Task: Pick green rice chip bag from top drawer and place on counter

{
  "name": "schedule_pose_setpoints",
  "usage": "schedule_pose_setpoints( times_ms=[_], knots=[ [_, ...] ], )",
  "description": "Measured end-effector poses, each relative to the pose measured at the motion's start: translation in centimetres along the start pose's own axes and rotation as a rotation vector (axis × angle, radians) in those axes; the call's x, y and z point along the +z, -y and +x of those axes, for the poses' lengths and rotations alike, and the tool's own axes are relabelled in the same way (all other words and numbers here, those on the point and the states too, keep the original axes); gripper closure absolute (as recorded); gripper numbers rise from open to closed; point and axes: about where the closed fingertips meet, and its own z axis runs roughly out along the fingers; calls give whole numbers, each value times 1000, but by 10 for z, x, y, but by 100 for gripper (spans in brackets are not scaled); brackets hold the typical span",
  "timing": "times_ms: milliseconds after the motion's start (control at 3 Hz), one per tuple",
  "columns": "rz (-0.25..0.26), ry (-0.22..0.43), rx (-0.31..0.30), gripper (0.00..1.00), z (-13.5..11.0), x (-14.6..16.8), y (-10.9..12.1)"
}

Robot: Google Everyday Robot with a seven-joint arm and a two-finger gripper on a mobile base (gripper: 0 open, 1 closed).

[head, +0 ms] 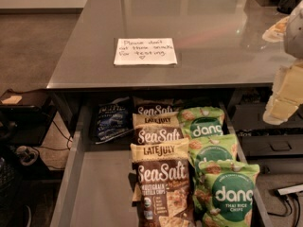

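Three light green rice chip bags stand in a row on the right side of the open top drawer (97,183): the front one (230,195), the middle one (214,150) and the back one (202,122). The counter (199,18) spans the top of the view, with a white handwritten note (145,51) on it. My gripper (283,103) hangs at the right edge of the view, beyond the counter's front right corner. It is above and to the right of the green bags and touches none of them.
Three brown Sea Salt bags (161,181) fill the drawer's middle row, and a dark blue bag (112,119) lies at the back left. A pale finger of my gripper shows at the counter's right edge. A low black stand (23,103) and cables lie on the left.
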Motion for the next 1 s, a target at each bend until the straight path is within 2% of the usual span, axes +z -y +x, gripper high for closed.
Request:
schedule_pose_setpoints(
  times_ms=[333,667,1000],
  knots=[
    [0,0,0,0,0,0,0],
    [-22,70,15,0,5,16,-9],
    [-64,171,44,0,15,49,-25]
  ],
)
